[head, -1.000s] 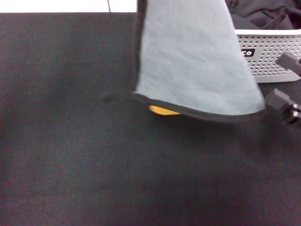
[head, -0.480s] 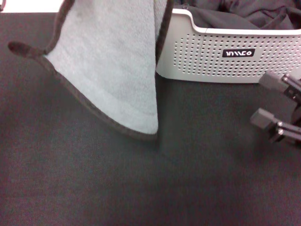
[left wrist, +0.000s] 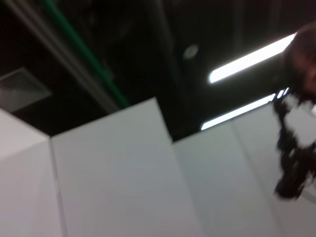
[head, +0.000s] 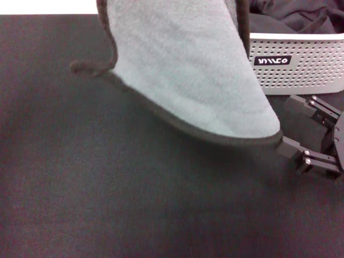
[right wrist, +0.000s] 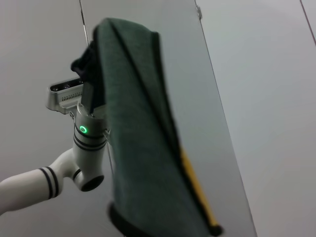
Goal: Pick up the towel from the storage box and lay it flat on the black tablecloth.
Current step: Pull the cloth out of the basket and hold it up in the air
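Fingers on the right gripper (head: pixel 301 131) stand parted with nothing between them, low at the right of the head view, its lower fingertip (head: pixel 290 148) just beside the hanging corner of the towel (head: pixel 193 80). That towel dangles grey-teal face forward, its black border sweeping down over the black tablecloth (head: pixel 107 204), clear of the storage box (head: pixel 306 70) behind it, where dark garments (head: pixel 290 13) are heaped. Over to the left wrist view: only ceiling lights and white panels, plus a dark blurred scrap at the edge; no fingers visible. Now the right wrist view: the left gripper (right wrist: pixel 89 81) is high up, pinching the towel at its top, the cloth hanging in folds with an orange strip showing along one side. Judging ahead, the danger is a crumpled landing: held by one corner only, the towel is likely to fold on itself as it lowers. If the right gripper misses that swaying corner, the cloth cannot be spread flat.
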### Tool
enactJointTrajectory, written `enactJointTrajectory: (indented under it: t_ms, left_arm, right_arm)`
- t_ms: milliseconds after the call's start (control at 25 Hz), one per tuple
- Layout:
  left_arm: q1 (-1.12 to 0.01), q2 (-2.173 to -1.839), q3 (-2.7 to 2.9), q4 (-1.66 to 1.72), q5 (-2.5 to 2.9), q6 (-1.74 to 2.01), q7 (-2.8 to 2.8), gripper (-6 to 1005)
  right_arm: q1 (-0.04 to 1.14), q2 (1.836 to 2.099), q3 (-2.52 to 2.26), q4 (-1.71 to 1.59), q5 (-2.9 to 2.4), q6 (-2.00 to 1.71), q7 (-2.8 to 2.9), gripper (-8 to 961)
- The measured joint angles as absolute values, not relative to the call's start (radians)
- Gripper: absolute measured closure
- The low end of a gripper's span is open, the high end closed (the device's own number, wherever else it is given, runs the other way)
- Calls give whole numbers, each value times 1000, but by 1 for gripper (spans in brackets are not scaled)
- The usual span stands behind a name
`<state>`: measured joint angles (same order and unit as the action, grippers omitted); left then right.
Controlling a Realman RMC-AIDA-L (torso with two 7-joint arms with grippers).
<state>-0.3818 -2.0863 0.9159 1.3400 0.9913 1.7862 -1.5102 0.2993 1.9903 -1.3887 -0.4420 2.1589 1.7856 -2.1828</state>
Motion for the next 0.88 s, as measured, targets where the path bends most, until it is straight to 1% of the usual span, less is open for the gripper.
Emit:
enactJointTrajectory:
  t_ms: [120,160,200,360,440,600,880]
  left_arm:
    - [-416,-2072,910,1278,968,1851,-1509,976]
    - [-416,-2072,910,1278,968,1851,-1509,976]
    - [-451,-2049,909,1226,965,1915,-1505,976]
    - [-489,-2014,911,1172,962,1960,-1510,977]
    - [-494,-2009,914,1162,964,1962,-1510,978]
    - [-496,-2018,916,1153,966,1963,-1505,978]
    - [-502,-2055,908,1121,979,1940,-1467,977]
  right_arm:
    - [297,1989,-1390,-440,2154,1786,-2182,84]
    - [295,1988,-1395,-440,2149,1787,-2181,84]
    - [294,1988,-1400,-442,2148,1788,-2179,84]
    - [290,1982,-1477,-460,2147,1795,-2173,85]
    - [295,1981,-1501,-461,2147,1795,-2181,87]
    - [318,1991,-1496,-453,2149,1781,-2226,95]
    - [386,2013,-1544,-437,2153,1737,-2338,110]
